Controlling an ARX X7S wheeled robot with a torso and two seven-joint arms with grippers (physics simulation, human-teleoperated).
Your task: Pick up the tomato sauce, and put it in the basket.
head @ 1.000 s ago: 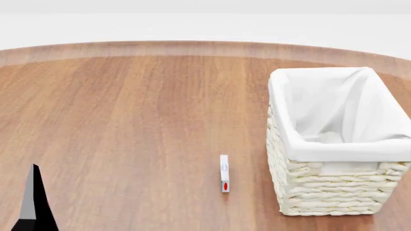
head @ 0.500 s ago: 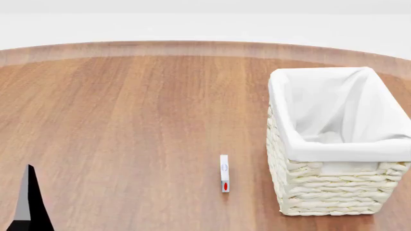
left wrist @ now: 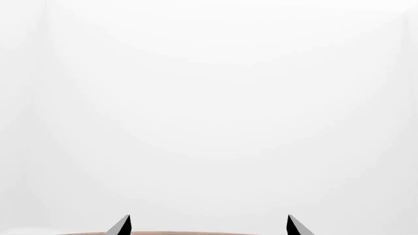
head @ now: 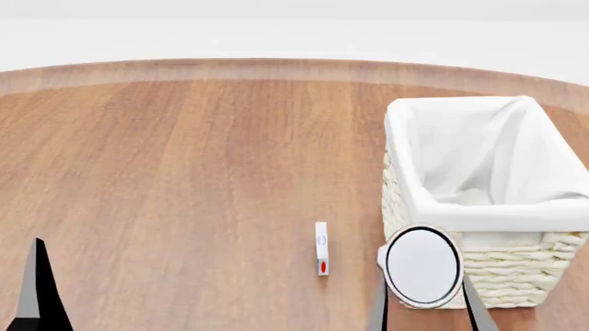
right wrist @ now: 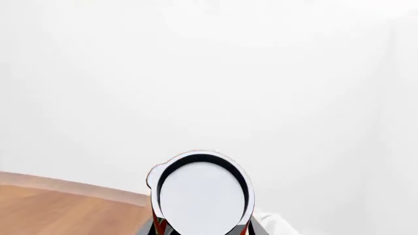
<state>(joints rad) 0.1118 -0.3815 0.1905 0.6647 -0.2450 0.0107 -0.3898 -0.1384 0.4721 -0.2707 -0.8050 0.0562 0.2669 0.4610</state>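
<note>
The tomato sauce (head: pixel 423 266) sits up in the air at the near right of the scene, its round white-silver end turned toward our head camera, so the can covers part of the near left corner of the basket (head: pixel 487 207) behind it. We see two dark fingers (head: pixel 476 310) of our right gripper (head: pixel 425 307) rising on either side of the can from below, closed on it. In the right wrist view the same pale disc of the tomato sauce (right wrist: pixel 202 196) fills the middle, with a sliver of red label showing at its edge and a strip of the worktop (right wrist: pixel 58 208) beyond.

At the near left, one dark fingertip of our left gripper (head: pixel 37 293) pokes into the head view. The left wrist view shows both of its fingers (left wrist: pixel 122 226) as two points standing well apart, open, with nothing between them.

A little farther out on the wooden worktop (head: pixel 184 172) stands a small thin white object with a red mark (head: pixel 321 248), left of the basket and apart from it. We cannot tell what it is.

The basket stands upright at the right, its white lining (head: pixel 478 152) folded over the rim.
</note>
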